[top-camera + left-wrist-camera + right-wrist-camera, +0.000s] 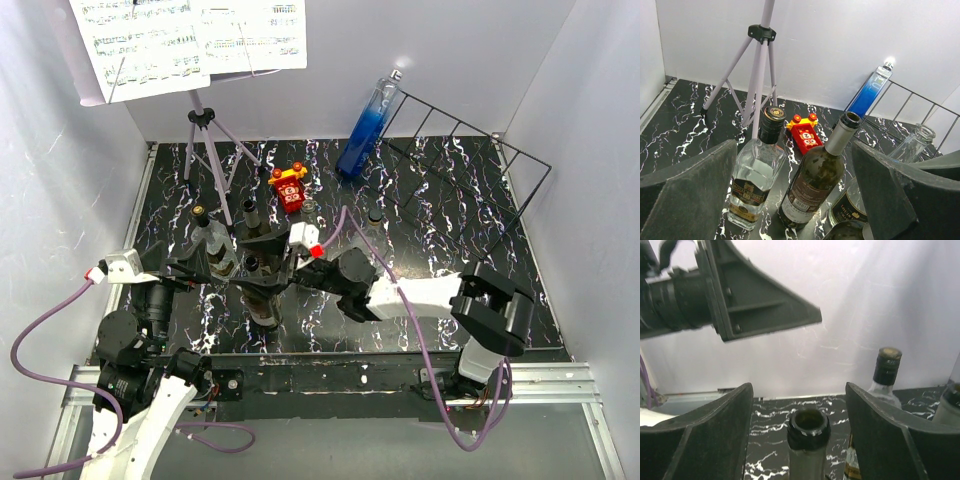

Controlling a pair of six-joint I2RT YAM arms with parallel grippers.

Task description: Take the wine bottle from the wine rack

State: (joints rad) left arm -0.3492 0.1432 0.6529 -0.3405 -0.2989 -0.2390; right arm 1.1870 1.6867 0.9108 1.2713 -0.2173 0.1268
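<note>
each arm is made of fat black round joints with smooth white pieces between them. the left arm (150, 410) has a long white piece low down, and the right arm (425, 293) has one in its middle. a thin purple cable (35, 345) loops out from the left arm, and another runs along the right one. each wrist has a little white box (122, 264) with a red plug (96, 272). the jaws are dark grey wedges with rough flat fingers (690, 195). thin orange wires (492, 398) show by the right base.
</note>
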